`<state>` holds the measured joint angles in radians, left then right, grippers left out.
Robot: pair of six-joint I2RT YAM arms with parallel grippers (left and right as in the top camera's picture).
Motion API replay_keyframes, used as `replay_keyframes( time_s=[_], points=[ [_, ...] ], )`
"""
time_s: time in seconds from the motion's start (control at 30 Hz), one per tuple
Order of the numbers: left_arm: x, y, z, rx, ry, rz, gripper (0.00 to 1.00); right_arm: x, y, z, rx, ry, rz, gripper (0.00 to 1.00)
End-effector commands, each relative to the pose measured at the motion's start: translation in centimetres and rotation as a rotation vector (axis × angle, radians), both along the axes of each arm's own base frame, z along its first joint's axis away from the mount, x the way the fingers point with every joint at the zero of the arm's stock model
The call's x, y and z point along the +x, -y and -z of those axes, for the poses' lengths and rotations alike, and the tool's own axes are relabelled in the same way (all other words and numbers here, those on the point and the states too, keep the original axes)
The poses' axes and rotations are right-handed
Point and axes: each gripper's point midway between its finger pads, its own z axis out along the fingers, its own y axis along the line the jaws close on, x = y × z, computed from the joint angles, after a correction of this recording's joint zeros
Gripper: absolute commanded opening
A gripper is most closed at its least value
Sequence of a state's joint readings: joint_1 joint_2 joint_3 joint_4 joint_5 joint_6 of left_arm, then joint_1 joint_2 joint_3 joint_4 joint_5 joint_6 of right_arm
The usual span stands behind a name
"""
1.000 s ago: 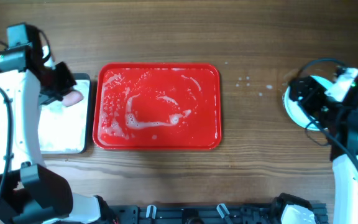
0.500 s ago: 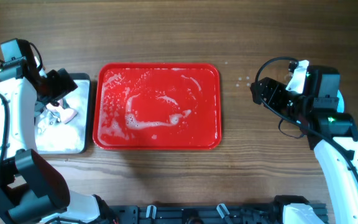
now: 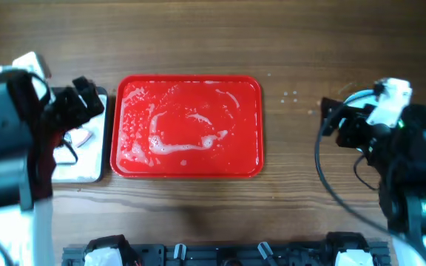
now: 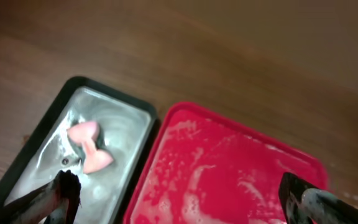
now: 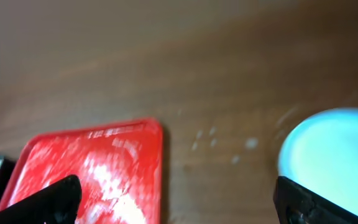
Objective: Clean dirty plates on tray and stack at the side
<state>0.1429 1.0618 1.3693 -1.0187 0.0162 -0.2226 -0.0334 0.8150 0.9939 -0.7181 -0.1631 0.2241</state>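
The red tray (image 3: pixel 187 125) lies mid-table, smeared with white foam, and nothing rests on it. In the right wrist view the plates (image 5: pixel 334 155) show as one blurred pale-blue round shape on the wood, right of the tray (image 5: pixel 92 168). I cannot tell how many are stacked, and in the overhead view my right arm hides them. My right gripper (image 3: pixel 335 122) hovers open between tray and plates, its jaws (image 5: pixel 179 205) wide apart and empty. My left gripper (image 3: pixel 87 100) hangs open over the metal tray, empty (image 4: pixel 182 205).
A black-rimmed metal tray (image 3: pixel 98 174) sits left of the red tray, wet and foamy. A pink sponge (image 4: pixel 89 146) lies in it (image 4: pixel 114 93). Small white foam specks (image 3: pixel 293 94) dot the wood right of the red tray.
My left gripper opened and let the pink sponge drop into the metal tray, then lifted away. My right gripper rose a little near the plates and opened the rest of the way.
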Motion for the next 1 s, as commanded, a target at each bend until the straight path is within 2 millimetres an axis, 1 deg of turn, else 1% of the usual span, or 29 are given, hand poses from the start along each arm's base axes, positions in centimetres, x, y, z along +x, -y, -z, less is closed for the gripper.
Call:
replay_keyframes(
  time_s=[0.0,0.07,0.13,0.2,0.27,0.33,0.4,0.43,0.5,0.57,0.63,0.7,0.77,0.83,0.9,0.97],
  points=[
    [-3.5,1.0,-3.2,0.018,0.11,0.021,1.0,-1.9,2.6,-4.6,-0.18,0.175,0.088,1.0],
    [-6.2,1.3,-4.3,0.024,0.156,0.021,1.0,-3.2,3.4,-6.8,-0.235,0.266,0.129,1.0],
    [-8.3,1.6,-5.3,0.031,0.204,0.021,1.0,-4.4,3.5,-8.7,-0.255,0.35,0.14,1.0],
    [-9.9,1.8,-6.1,0.037,0.251,0.021,1.0,-5.4,3.5,-10.4,-0.255,0.424,0.148,1.0],
    [-11.3,2.0,-6.9,0.045,0.304,0.021,1.0,-6.4,3.5,-12.1,-0.302,0.5,0.142,1.0],
    [-12.5,2.1,-7.6,0.051,0.348,0.021,1.0,-7.4,3.4,-14.0,-0.347,0.584,0.142,1.0],
    [-13.6,2.2,-8.2,0.056,0.385,0.02,1.0,-9.0,3.4,-16.5,-0.389,0.693,0.152,1.0],
    [-13.8,2.3,-8.3,0.057,0.395,0.02,1.0,-9.5,3.4,-17.1,-0.395,0.722,0.157,1.0],
    [-14.3,2.3,-8.5,0.059,0.411,0.02,1.0,-11.1,3.3,-19.0,-0.392,0.813,0.175,1.0],
    [-14.4,2.3,-8.5,0.06,0.413,0.02,1.0,-12.2,3.3,-19.9,-0.39,0.862,0.184,1.0],
    [-14.4,2.3,-8.5,0.059,0.41,0.02,1.0,-12.3,3.3,-19.7,-0.389,0.854,0.183,1.0],
    [-14.4,2.4,-8.3,0.058,0.403,0.02,1.0,-11.7,3.3,-17.9,-0.391,0.777,0.167,1.0],
    [-14.5,2.4,-8.2,0.058,0.399,0.02,1.0,-11.2,3.3,-15.7,-0.392,0.689,0.146,1.0],
    [-14.6,2.4,-7.9,0.056,0.386,0.02,1.0,-10.9,3.3,-12.5,-0.396,0.561,0.121,1.0],
    [-14.8,2.4,-7.2,0.052,0.359,0.021,1.0,-10.8,3.3,-11.9,-0.394,0.54,0.117,1.0],
    [-15.1,2.4,-6.4,0.047,0.322,0.021,1.0,-10.8,3.1,-12.2,-0.39,0.554,0.11,1.0]
  ],
)
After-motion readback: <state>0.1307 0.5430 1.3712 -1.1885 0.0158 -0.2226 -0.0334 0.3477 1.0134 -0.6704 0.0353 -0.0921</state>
